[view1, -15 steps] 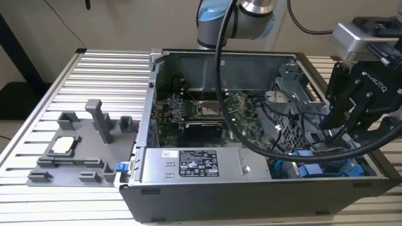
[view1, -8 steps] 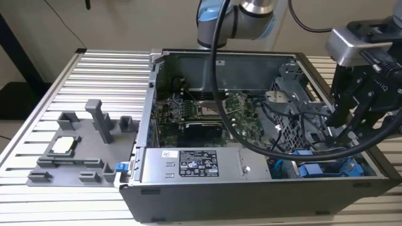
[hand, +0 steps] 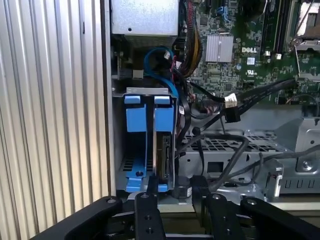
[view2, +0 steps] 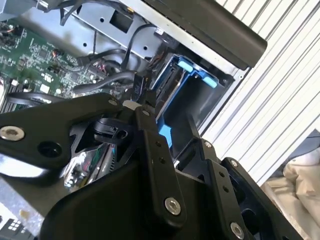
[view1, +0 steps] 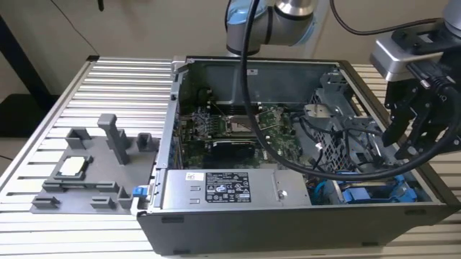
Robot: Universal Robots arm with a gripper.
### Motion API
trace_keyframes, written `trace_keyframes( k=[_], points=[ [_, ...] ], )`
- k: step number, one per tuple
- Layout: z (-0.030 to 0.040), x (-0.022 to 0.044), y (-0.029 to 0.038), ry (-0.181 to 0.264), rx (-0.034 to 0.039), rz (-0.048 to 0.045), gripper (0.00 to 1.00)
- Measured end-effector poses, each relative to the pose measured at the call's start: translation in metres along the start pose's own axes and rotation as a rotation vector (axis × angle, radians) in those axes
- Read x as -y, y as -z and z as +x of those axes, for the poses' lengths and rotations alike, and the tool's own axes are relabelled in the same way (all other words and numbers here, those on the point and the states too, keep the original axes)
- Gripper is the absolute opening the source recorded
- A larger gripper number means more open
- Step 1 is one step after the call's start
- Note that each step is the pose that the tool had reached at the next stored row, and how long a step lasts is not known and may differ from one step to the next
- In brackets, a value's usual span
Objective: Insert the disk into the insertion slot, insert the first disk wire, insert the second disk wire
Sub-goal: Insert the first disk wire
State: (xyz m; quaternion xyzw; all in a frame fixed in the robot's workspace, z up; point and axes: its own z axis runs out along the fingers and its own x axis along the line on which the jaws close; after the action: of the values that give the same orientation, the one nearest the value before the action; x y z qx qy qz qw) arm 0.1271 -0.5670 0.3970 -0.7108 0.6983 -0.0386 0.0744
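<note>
Black metal gripper is nearest us in both wrist views. Its fingers are spread with a clear gap and pinch nothing we can make out. In the exterior view it hangs over the case corner at that view's right.

Just beyond the fingertips is the grey drive bay with bright blue plastic rails and tabs, about two disks wide. The flat grey hard drive in its blue frame stands on edge inside it, dark connector edge facing out toward the gripper. We judge the disk seated.

Handling, our guess: the drive is rigid, fairly dense, shock-sensitive, with delicate connector pins. Hold it by the blue frame's sides or tabs, never the connector edge.

The open grey tower case contains:
- a green motherboard
- a silver labelled power-supply box
- a perforated grey metal cage
- the bay

A thin blue cable loops near the bay. A black cable ending in a loose plug lies over the cage, apart from the drive. Both look limp, so grip them at the plug body.
</note>
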Motion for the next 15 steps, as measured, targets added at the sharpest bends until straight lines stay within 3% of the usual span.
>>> trace_keyframes(
  k=[3,9,12,15],
  points=[
    [-0.0068,-0.0005,-0.0005,0.012,-0.0084,0.0103,0.41],
    [-0.0153,-0.0031,-0.0019,0.034,-0.0519,0.0394,0.41],
    [-0.0199,-0.0046,-0.0021,0.045,-0.0620,0.0460,0.41],
    [-0.0271,-0.0074,-0.0024,0.048,-0.0673,0.0595,0.41]
  ],
)
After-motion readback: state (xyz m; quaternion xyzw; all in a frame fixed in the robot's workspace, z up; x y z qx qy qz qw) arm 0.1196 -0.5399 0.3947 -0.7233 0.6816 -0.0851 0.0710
